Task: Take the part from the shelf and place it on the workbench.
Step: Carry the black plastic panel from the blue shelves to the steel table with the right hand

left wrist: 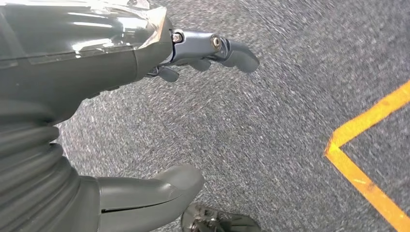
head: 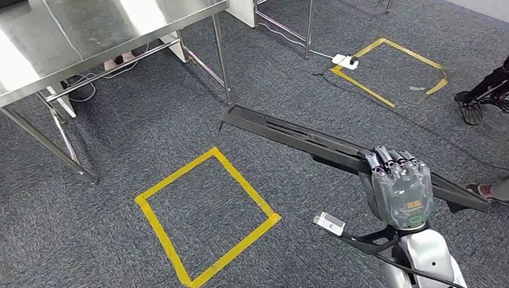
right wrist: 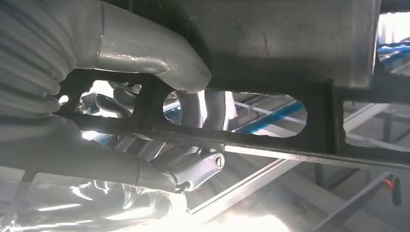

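Part (head: 291, 134) pointing toward workbench (head: 65, 42)

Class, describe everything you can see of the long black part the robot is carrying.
The long black part is a narrow, flat strip, matt like plastic, with long slots along its length and a squared-off far end. It hangs level above the grey carpet, slanting away toward the steel workbench. The right hand grips it near its nearer end. The right wrist view shows its open frame of cut-outs, with the fingers wrapped behind them.
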`<state>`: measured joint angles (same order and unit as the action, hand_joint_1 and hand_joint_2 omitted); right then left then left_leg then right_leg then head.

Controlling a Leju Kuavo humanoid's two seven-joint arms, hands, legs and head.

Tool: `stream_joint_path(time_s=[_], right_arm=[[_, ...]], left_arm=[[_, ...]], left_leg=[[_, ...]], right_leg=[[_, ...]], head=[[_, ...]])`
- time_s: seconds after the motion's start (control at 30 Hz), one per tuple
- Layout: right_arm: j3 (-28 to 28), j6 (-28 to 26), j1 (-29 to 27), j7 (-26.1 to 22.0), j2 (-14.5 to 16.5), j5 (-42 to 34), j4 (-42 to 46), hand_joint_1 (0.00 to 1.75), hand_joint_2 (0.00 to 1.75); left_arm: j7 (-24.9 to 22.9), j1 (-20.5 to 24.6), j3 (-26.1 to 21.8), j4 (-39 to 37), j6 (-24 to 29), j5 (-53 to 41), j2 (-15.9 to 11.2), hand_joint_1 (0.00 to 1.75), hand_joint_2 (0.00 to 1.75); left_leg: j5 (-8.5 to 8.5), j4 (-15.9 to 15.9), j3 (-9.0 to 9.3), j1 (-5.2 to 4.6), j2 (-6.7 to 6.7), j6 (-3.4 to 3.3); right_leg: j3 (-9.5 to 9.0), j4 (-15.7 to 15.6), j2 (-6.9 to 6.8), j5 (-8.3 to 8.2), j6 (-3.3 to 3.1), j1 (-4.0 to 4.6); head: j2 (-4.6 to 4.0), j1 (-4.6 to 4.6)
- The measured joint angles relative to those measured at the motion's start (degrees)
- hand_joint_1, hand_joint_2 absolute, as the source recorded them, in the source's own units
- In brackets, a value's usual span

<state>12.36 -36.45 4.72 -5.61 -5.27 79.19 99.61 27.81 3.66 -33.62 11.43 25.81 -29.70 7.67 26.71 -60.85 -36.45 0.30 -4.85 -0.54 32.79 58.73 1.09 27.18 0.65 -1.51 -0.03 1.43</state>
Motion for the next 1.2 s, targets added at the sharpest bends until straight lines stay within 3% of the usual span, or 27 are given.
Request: stream_joint_path(time_s=[0.07, 0.13, 0.17, 0.2, 0.23, 0.3, 0.37, 0.47, 0.5, 0.57, 0.63, 0.67, 0.7, 0.77, 0.8, 0.83, 0.9, 0.93, 1.0, 1.07, 1.1, 1.13, 1.17, 1.2], right_arm=[[0.0, -0.1, 0.0, 0.0, 0.0, 0.0, -0.1, 1.75, 1.75], [0.0, -0.1, 0.0, -0.1, 0.0, 0.0, -0.2, 1.75, 1.75], [-0.1, -0.1, 0.0, -0.1, 0.0, 0.0, -0.3, 1.75, 1.75], [-0.1, -0.1, 0.0, -0.2, 0.0, 0.0, -0.4, 1.75, 1.75], [-0.1, -0.1, 0.0, -0.2, 0.0, 0.0, -0.4, 1.75, 1.75], [-0.1, -0.2, 0.1, -0.2, 0.0, 0.0, -0.4, 1.75, 1.75], [-0.1, -0.2, 0.2, -0.2, 0.0, 0.0, -0.4, 1.75, 1.75], [-0.1, -0.2, 0.2, -0.2, 0.0, 0.0, -0.4, 1.75, 1.75], [-0.1, -0.2, 0.2, -0.3, 0.0, 0.0, -0.4, 1.75, 1.75], [-0.2, -0.5, 0.2, -0.3, -0.1, -0.1, -0.5, 1.75, 1.75], [-0.2, -0.7, 0.1, -0.3, -0.2, -0.1, -0.7, 1.75, 1.75], [-0.2, -0.7, 0.1, -0.3, -0.3, -0.1, -0.8, 1.75, 1.75], [-0.3, -0.7, 0.1, -0.3, -0.4, -0.1, -0.9, 1.75, 1.75], [-0.3, -0.7, 0.2, -0.3, -0.4, -0.1, -1.0, 1.75, 1.75], [-0.2, -0.7, 0.2, -0.3, -0.5, -0.2, -1.1, 1.75, 1.75], [-0.2, -0.7, 0.3, -0.3, -0.5, -0.3, -1.1, 1.75, 1.75], [-0.2, -0.8, 0.3, -0.4, -0.5, -0.4, -1.2, 1.75, 1.75], [-0.2, -0.8, 0.4, -0.4, -0.5, -0.5, -1.2, 1.75, 1.75], [-0.2, -0.8, 0.5, -0.4, -0.4, -0.5, -1.2, 1.75, 1.75], [-0.3, -0.8, 0.5, -0.4, -0.4, -0.5, -1.2, 1.75, 1.75], [-0.2, -0.9, 0.4, -0.4, -0.4, -0.5, -1.2, 1.75, 1.75], [-0.2, -0.8, 0.4, -0.4, -0.4, -0.5, -1.2, 1.75, 1.75], [-0.2, -0.8, 0.4, -0.4, -0.4, -0.5, -1.2, 1.75, 1.75], [-0.2, -0.8, 0.4, -0.4, -0.4, -0.5, -1.2, 1.75, 1.75]], left_arm=[[0.0, 0.2, 0.0, 0.0, 0.0, -0.1, 0.0, 0.0, 1.75], [0.0, 0.3, 0.0, 0.0, 0.0, -0.2, 0.0, 0.0, 1.75], [0.0, 0.2, 0.0, 0.0, -0.1, -0.2, 0.0, 0.0, 1.75], [0.0, 0.2, 0.0, 0.0, -0.1, -0.2, 0.0, 0.0, 1.75], [0.0, 0.2, 0.0, 0.0, -0.1, -0.2, 0.0, 0.0, 1.75], [0.0, 0.4, 0.0, 0.0, -0.1, -0.2, -0.1, 0.0, 1.75], [0.0, 0.5, 0.0, 0.0, -0.1, -0.2, -0.2, 0.0, 1.75], [0.0, 0.6, 0.0, 0.0, -0.1, -0.2, -0.2, 0.0, 1.75], [0.0, 0.5, 0.0, 0.0, -0.1, -0.2, -0.1, 0.0, 1.75], [-0.3, 0.5, 0.0, 0.0, -0.2, -0.2, -0.1, 0.0, 1.75], [-0.5, 0.6, 0.0, 0.0, -0.2, -0.2, 0.1, 0.0, 1.75], [-0.5, 0.5, 0.0, 0.0, -0.3, -0.2, 0.1, 0.0, 1.75], [-0.5, 0.5, 0.0, 0.0, -0.3, -0.2, 0.2, 0.0, 1.75], [-0.6, 0.4, 0.0, 0.0, -0.3, -0.2, 0.2, 0.0, 1.75], [-0.6, 0.4, -0.1, 0.0, -0.3, -0.2, 0.2, 0.0, 1.75], [-0.6, 0.3, -0.1, 0.0, -0.3, -0.2, 0.1, 0.0, 1.75], [-0.6, 0.2, -0.1, 0.0, -0.3, -0.2, 0.1, 0.0, 1.75], [-0.6, 0.1, -0.1, 0.0, -0.3, -0.2, 0.1, 0.0, 1.75], [-0.6, 0.0, -0.2, 0.0, -0.3, -0.2, 0.1, 0.0, 1.75], [-0.7, 0.2, -0.3, 0.0, -0.4, -0.2, 0.0, 0.0, 1.75], [-0.7, 0.3, -0.3, 0.0, -0.5, -0.1, 0.1, 0.0, 1.75], [-0.9, 0.4, -0.4, 0.0, -0.6, -0.1, 0.1, 0.0, 1.75], [-1.0, 0.4, -0.4, 0.0, -0.8, -0.1, 0.1, 0.0, 1.75], [-1.2, 0.3, -0.5, 0.0, -0.9, -0.1, 0.1, 0.0, 1.75]], left_leg=[[3.58, -6.7, -3.38, -0.04, 3.6, 0.4], [6.0, -13.3, -6.84, 0.08, 4.57, 0.51], [5.75, -14.2, -7.34, 0.08, 4.65, 0.42], [4.46, -12.6, -6.58, 0.04, 4.8, 0.21], [2.54, -9.1, -4.68, -0.1, 5.37, -0.22], [-0.24, -1.3, -0.46, -0.78, 7.92, -1.25], [-0.74, 1.8, 1.25, -1.29, 9.64, -1.75], [-0.77, 1.9, 1.2, -1.39, 9.22, -1.77], [-1.02, 2.3, 1.43, -1.2, 8.46, -1.99], [-1.69, 3.4, 2.11, -0.76, 5.73, -2.66], [-2.1, 4.1, 2.62, -0.41, 3.15, -3.04], [-2.07, 4.0, 2.63, -0.34, 2.29, -2.98], [-2.02, 4.0, 2.69, -0.2, 1.39, -2.84], [-1.77, 3.6, 2.71, 0.12, -0.3, -2.26], [-1.54, 3.2, 2.58, 0.15, -1.08, -1.81], [-1.35, 2.9, 2.36, 0.1, -1.64, -1.41], [-1.23, 2.7, 1.95, 0.02, -2.31, -0.79], [-1.23, 2.7, 1.82, 0.15, -2.3, -0.59], [-0.33, 1.3, 1.21, 0.24, -0.06, -0.08], [2.78, -4.4, -1.51, 0.24, 3.23, 0.34], [4.62, -8.4, -3.63, 0.29, 4.09, 0.46], [5.87, -12.0, -5.57, 0.36, 4.43, 0.51], [6.1, -13.9, -6.74, 0.37, 4.55, 0.48], [5.13, -13.5, -6.75, 0.36, 4.58, 0.35]], right_leg=[[-0.11, 0.0, -1.36, 0.21, -0.64, 0.23], [-0.12, 0.0, -2.85, 0.39, -1.02, 0.57], [-0.17, 0.0, -3.58, 0.47, -1.12, 0.72], [-0.26, 0.0, -4.28, 0.55, -1.22, 0.86], [-0.43, 0.0, -4.97, 0.67, -1.27, 1.01], [-0.8, 0.0, -6.21, 1.01, -1.18, 1.45], [-0.97, 0.0, -6.91, 1.27, -0.93, 1.85], [-0.99, -0.1, -7.28, 1.36, -0.76, 1.88], [-1.07, -0.1, -7.66, 1.51, -0.51, 1.93], [1.49, 5.9, -4.98, 4.33, -0.24, 1.54], [5.73, 14.5, -1.54, 7.46, 0.05, 1.02], [6.66, 15.8, -1.42, 7.46, 0.48, 0.84], [6.42, 14.6, -1.33, 6.43, 1.14, 0.6], [3.25, 7.0, -0.24, 2.71, 2.69, -0.16], [1.67, 3.2, 0.52, 1.2, 3.02, -0.37], [0.6, 0.8, 1.12, 0.36, 2.92, -0.49], [0.2, 0.0, 1.21, 0.14, 1.9, -0.26], [0.12, 0.0, 0.95, 0.05, 1.4, -0.35], [-0.03, -0.1, 0.54, -0.06, 0.61, -0.42], [-0.19, -0.2, -0.02, 0.04, -0.03, -0.28], [-0.21, -0.2, -0.35, 0.15, -0.28, -0.13], [-0.23, -0.2, -0.68, 0.23, -0.4, 0.0], [-0.28, -0.1, -0.95, 0.31, -0.5, 0.1], [-0.38, -0.1, -1.18, 0.39, -0.58, 0.19]], head=[[0.01, 0.37], [0.0, 0.4], [-0.01, 0.42], [-0.01, 0.41], [-0.01, 0.41], [-0.01, 0.35], [0.0, 0.27], [0.01, 0.27], [0.01, 0.29], [-0.01, 0.07], [-0.01, -0.2], [-0.01, -0.23], [-0.01, -0.22], [-0.01, -0.29], [0.0, -0.42], [-0.01, -0.51], [-0.01, -0.52], [-0.01, -0.43], [-0.01, -0.18], [-0.01, 0.09], [-0.01, 0.2], [-0.01, 0.2], [-0.01, 0.2], [0.0, 0.22]])
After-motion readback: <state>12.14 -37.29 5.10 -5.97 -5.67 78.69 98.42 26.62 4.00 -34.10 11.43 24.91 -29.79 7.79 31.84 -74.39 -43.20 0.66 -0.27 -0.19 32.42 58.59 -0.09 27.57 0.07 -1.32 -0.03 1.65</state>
